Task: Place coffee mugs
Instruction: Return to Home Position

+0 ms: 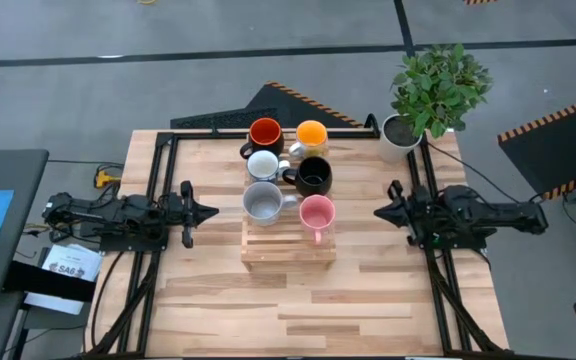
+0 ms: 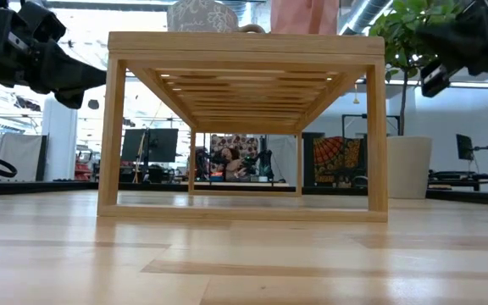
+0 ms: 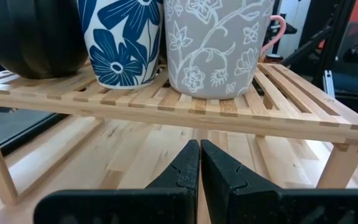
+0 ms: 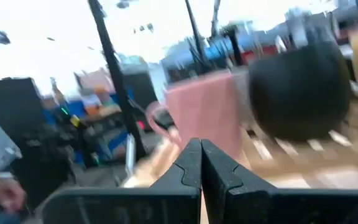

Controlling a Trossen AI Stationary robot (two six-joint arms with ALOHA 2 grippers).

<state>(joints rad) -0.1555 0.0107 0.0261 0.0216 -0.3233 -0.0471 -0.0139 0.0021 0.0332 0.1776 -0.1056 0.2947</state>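
Red-orange mug point(image 1: 265, 132) and yellow-orange mug point(image 1: 311, 134) at the far end of a wooden shelf point(image 1: 288, 252), white mug point(image 1: 263, 165) and black mug point(image 1: 314, 177) mid-shelf, grey mug point(image 1: 262, 203) and pink mug point(image 1: 316, 213) nearest, shelf on the surface point(image 1: 388, 300), left jaws together near its left side, right jaws together opposite.

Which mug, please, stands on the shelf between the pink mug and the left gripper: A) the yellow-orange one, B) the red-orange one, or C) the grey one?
C: in the high view the grey mug stands on the shelf right beside the pink mug, on the side toward the left gripper.
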